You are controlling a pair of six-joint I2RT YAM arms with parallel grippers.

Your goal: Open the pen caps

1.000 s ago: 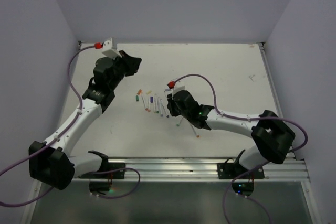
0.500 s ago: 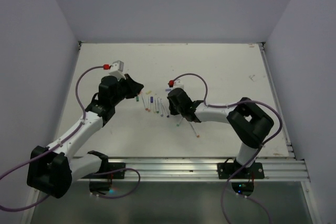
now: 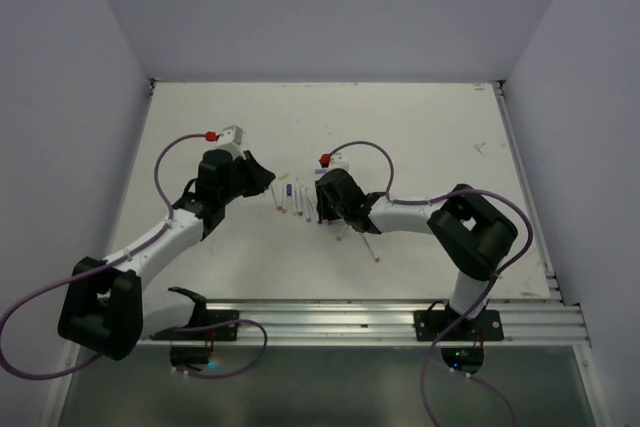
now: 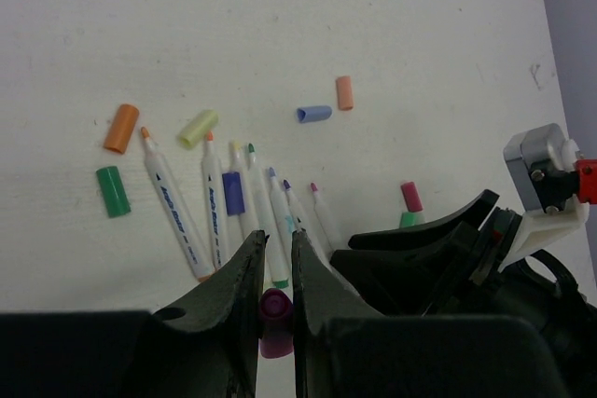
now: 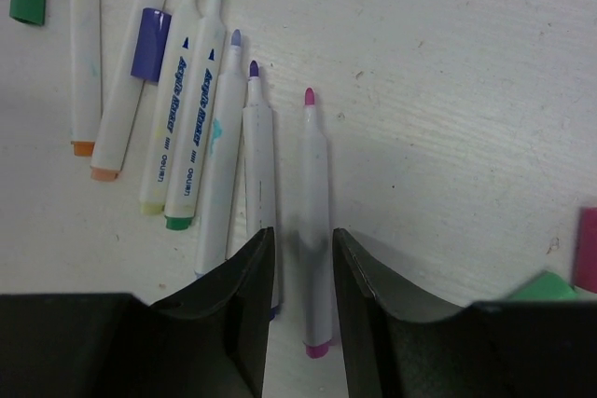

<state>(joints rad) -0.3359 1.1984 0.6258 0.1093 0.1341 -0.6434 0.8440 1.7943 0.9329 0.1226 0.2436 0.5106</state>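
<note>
Holding a magenta cap [image 4: 276, 322], the left hand [image 4: 276, 238] is clamped on it, over the near end of the row of pens [image 4: 252, 202]. Right hand [image 5: 301, 235] has fingers apart, straddling the back half of the pink-tipped pen [image 5: 315, 184], which lies flat on the tabletop [image 5: 448, 137]. Can't tell if either finger touches the barrel.

Every pen in that row shows a bare tip. Loose caps on the tabletop:
- orange cap [image 4: 121, 128] and green cap [image 4: 114, 190], at the left end of the row
- yellow-green cap [image 4: 198, 128], near the tips
- blue cap [image 4: 314, 114] and pale orange cap [image 4: 344, 92], beyond the tips
- purple cap [image 4: 233, 193], lying among the barrels

Pink piece [image 4: 411, 196] and green piece [image 4: 408, 219] sit just beside the right hand. Can't tell if they are loose caps or caps on pens.

Step, as judged: the magenta cap is off its pen but not yet put down. The next move calls for the left hand to lower toward bare tabletop and part its fingers, clear of the row so nothing rolls. The right hand should lift straight up off the pink-tipped pen.

Top view shows a green-ended pen [image 3: 344, 232] and an orange-ended pen [image 3: 370, 249] lying apart from the row, on the near side of the right hand. They are too small to tell whether capped, so check those next.
</note>
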